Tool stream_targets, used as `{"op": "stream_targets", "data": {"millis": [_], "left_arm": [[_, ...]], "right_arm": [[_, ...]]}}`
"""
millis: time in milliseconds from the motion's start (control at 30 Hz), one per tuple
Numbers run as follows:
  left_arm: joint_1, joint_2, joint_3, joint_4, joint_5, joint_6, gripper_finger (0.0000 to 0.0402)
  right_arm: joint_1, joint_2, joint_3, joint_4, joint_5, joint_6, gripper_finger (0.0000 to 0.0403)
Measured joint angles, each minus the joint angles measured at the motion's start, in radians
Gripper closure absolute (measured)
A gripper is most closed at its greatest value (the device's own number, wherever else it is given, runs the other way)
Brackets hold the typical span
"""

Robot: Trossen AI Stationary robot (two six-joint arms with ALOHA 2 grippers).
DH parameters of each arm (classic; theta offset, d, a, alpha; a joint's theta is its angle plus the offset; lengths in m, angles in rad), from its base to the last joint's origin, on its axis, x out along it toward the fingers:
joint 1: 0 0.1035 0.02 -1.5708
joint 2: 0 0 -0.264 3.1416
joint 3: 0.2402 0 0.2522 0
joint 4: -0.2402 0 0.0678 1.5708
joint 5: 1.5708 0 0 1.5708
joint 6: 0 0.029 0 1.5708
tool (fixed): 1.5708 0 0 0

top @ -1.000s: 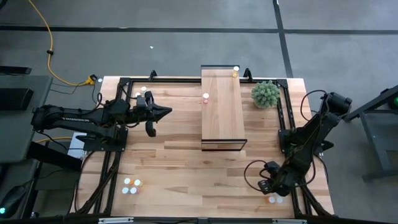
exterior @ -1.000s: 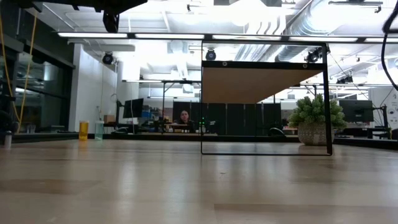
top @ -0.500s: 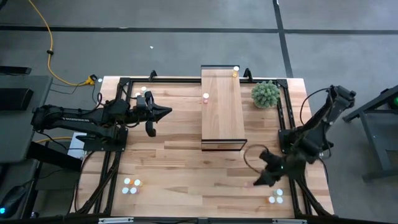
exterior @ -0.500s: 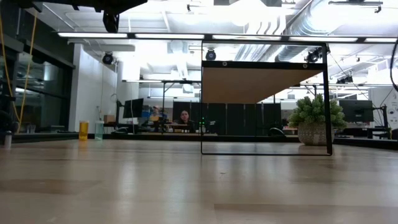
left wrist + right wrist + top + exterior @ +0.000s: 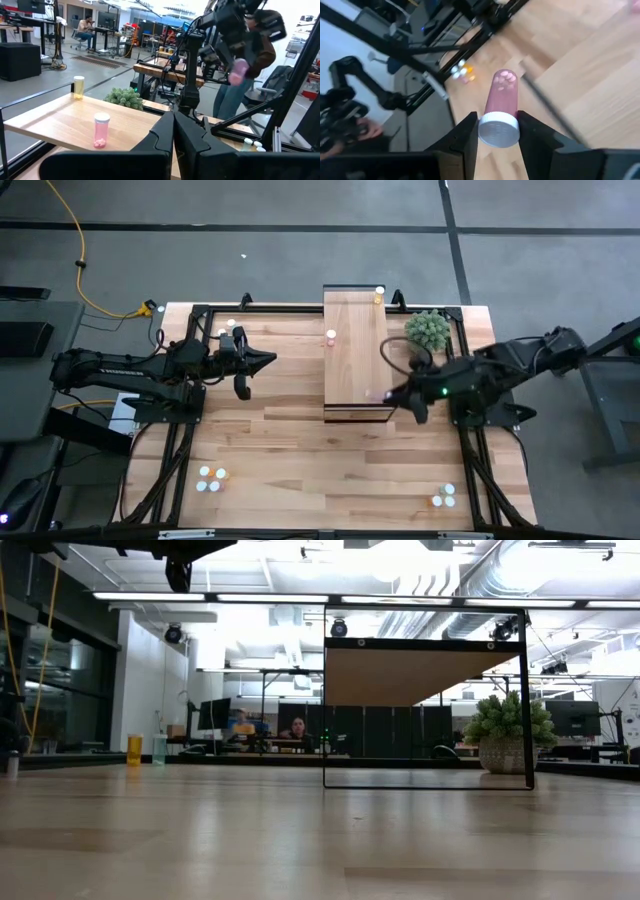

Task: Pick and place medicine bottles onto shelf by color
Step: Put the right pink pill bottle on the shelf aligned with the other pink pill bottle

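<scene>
Pink bottle [image 5: 501, 100], translucent pink body with white cap, pills visible inside, is clamped between the jaws of the right gripper [image 5: 392, 395], cap end toward the wrist; it also shows as a pink blur in the left wrist view [image 5: 239, 70]. That gripper hovers over the near right edge of the shelf [image 5: 357, 350], a long pale wood board with dark frame. On the shelf, beyond the jaws toward the far end: one pink bottle [image 5: 331, 336] with white cap standing upright near the left edge, and one yellow bottle [image 5: 379, 295] at the far right corner. Potted plant [image 5: 427, 330] stands on the desk [image 5: 280, 440] just beside the shelf, behind the right jaws. Loose bottles lie on the desk: a cluster at the near left corner [image 5: 211, 478], three at the near right corner [image 5: 443, 498], some at the far left [image 5: 229, 327]. Left gripper [image 5: 268, 361] hangs over the desk left of the shelf, jaws closed tight, nothing held.
</scene>
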Motion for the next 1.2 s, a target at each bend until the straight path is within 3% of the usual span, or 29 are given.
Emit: {"op": "stream_targets", "data": {"millis": [333,1200], "left_arm": [[0.0,0.0,0.0,0.0,-0.001,0.0,0.0401],[0.0,0.0,0.009,0.007,-0.007,-0.037,0.0401]], "right_arm": [[-0.104,0.003,0.015,-0.034,-0.029,-0.085,0.0295],[-0.139,0.003,0.015,-0.032,-0.064,-0.13,0.0295]]}}
